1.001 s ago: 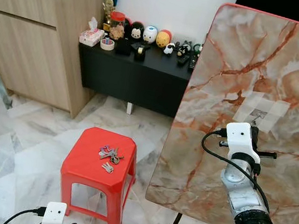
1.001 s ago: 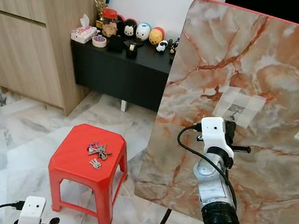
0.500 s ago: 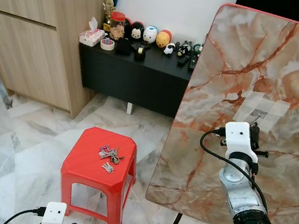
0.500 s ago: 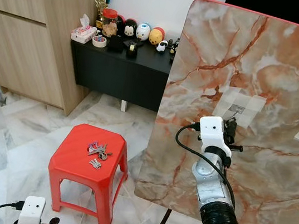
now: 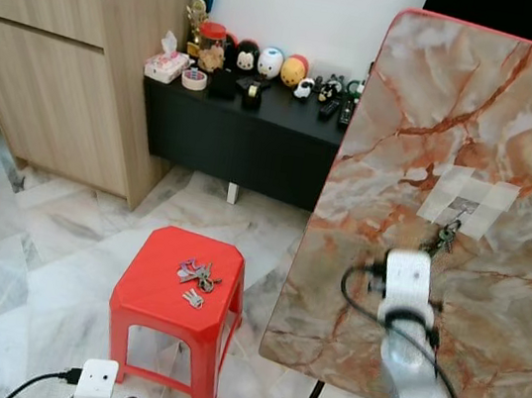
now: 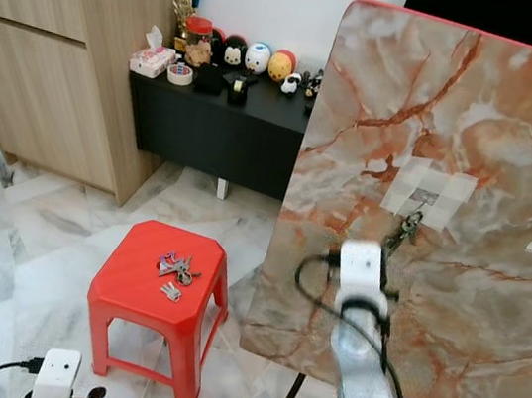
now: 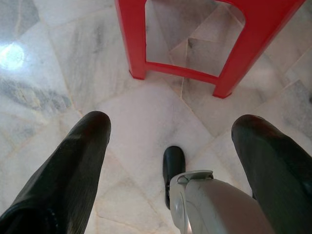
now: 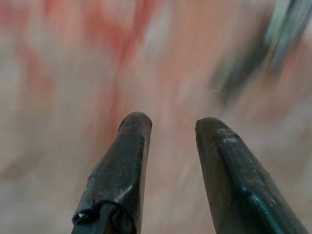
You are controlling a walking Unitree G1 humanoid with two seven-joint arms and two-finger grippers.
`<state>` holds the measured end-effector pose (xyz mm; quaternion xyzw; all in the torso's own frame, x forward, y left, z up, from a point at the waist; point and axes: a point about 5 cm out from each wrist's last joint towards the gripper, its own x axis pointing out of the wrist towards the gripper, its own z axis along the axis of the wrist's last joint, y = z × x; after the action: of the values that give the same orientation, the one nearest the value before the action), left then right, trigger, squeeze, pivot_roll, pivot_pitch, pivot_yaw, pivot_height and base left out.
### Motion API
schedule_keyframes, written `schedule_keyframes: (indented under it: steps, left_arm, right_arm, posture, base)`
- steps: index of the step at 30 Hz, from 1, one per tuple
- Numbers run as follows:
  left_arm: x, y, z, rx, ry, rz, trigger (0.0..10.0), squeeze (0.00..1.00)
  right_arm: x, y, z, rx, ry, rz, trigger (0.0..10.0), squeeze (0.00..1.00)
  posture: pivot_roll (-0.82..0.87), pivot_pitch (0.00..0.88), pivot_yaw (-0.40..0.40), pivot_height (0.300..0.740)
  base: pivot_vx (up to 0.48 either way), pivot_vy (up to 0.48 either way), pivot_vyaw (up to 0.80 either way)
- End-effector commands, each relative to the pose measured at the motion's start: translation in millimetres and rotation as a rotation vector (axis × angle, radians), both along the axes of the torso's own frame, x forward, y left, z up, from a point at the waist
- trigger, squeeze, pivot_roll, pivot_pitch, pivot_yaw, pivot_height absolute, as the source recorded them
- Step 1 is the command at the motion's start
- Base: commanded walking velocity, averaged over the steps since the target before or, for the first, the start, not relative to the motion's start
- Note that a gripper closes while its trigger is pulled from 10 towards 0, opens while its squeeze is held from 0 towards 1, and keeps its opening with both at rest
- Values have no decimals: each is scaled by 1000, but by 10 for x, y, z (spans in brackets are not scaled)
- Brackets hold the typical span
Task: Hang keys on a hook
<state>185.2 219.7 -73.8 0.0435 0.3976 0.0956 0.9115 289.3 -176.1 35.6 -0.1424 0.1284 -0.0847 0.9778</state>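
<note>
A bunch of keys (image 5: 444, 237) hangs from a small hook (image 5: 463, 202) taped near the upper middle of the tilted marble-patterned board (image 5: 397, 128). The right gripper (image 8: 173, 127) sits just below and left of the keys, its fingers (image 8: 127, 161) a little apart with nothing between them, facing the blurred board. More keys (image 5: 196, 276) lie at the centre of the red stool (image 5: 147, 293), with marble floor (image 5: 16, 262) open around it. The left gripper (image 7: 168, 129) hangs low beside the stool, fingers spread wide.
</note>
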Motion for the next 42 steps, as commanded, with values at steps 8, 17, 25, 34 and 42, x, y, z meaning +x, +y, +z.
schedule_keyframes:
  steps: [8, 17, 25, 34, 42]
  left_arm:
    - [-31, 27, -13, 4, 16, -4, 10000, 0]
    - [8, 157, 32, 32, 27, -42, 10000, 0]
    - [-4, 250, 48, 22, 40, -39, 10000, 0]
    - [-64, 259, 11, -25, 66, 23, 10000, 0]
    - [-139, 271, -25, -58, 100, 16, 10000, 0]
  right_arm:
    - [-552, 119, -790, 327, 349, -34, 10000, 0]
    - [-1133, 14, -1202, 439, 563, -208, 10000, 0]
    - [-1424, -10, -1334, 460, 640, -240, 10000, 0]
    - [-1377, 21, -1325, 504, 629, -235, 10000, 0]
    - [-1343, 128, -1323, 544, 626, -230, 10000, 0]
  posture:
    - [111, 0, -106, 740]
    - [129, 0, -27, 740]
    - [111, 0, -18, 740]
    - [110, 0, -16, 740]
    - [93, 0, 5, 740]
  base:
    - [0, 0, 0]
    - [0, 0, 0]
    - [0, 0, 0]
    - [0, 0, 0]
    - [0, 0, 0]
